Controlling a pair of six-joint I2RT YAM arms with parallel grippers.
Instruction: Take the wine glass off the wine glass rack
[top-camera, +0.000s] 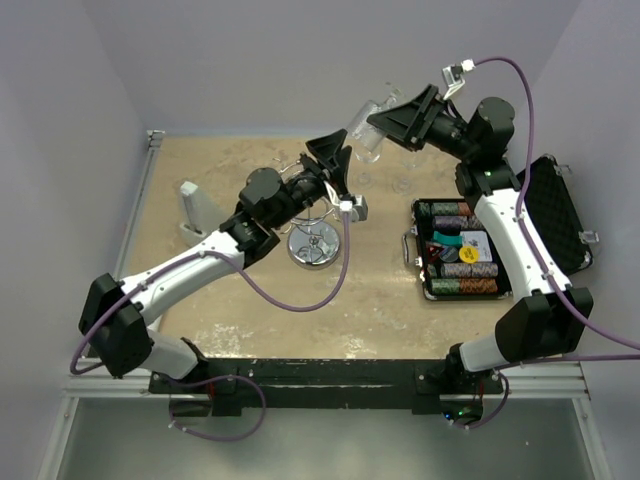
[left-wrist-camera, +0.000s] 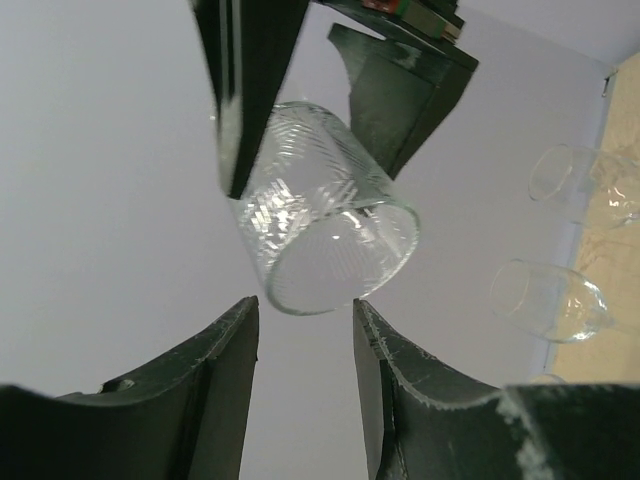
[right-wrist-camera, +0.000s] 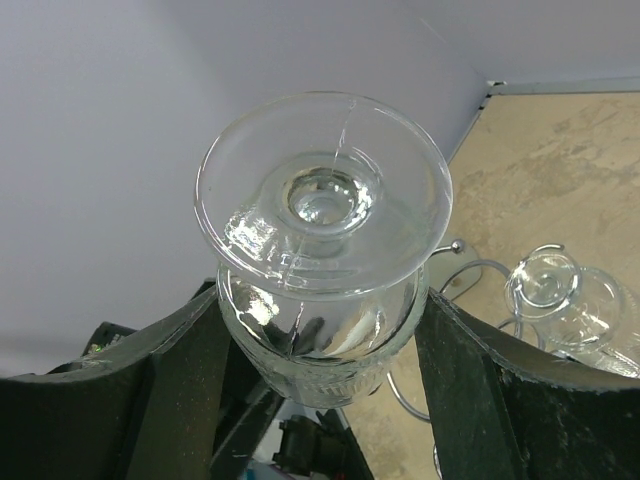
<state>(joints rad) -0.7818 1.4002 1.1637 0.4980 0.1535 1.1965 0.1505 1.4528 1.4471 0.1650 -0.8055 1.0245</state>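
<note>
A clear ribbed wine glass (top-camera: 368, 125) is held in the air near the back wall by my right gripper (top-camera: 388, 117), whose jaws close on its bowl. In the right wrist view the glass (right-wrist-camera: 322, 195) shows foot-first between the gripper's (right-wrist-camera: 322, 300) fingers. My left gripper (top-camera: 330, 155) is open, its tips just short of the glass rim (left-wrist-camera: 325, 210), apart from it; the left wrist view shows its jaws (left-wrist-camera: 305, 305) spread and empty. The chrome wine glass rack (top-camera: 314, 245) stands mid-table under the left arm; its wire hooks (right-wrist-camera: 470, 270) show in the right wrist view.
More glasses hang on the rack (left-wrist-camera: 548, 300) (right-wrist-camera: 560, 300). An open black case of poker chips (top-camera: 460, 250) lies at the right, its lid (top-camera: 555, 215) tilted back. A grey upright piece (top-camera: 193, 208) stands at the left. Purple walls enclose the table.
</note>
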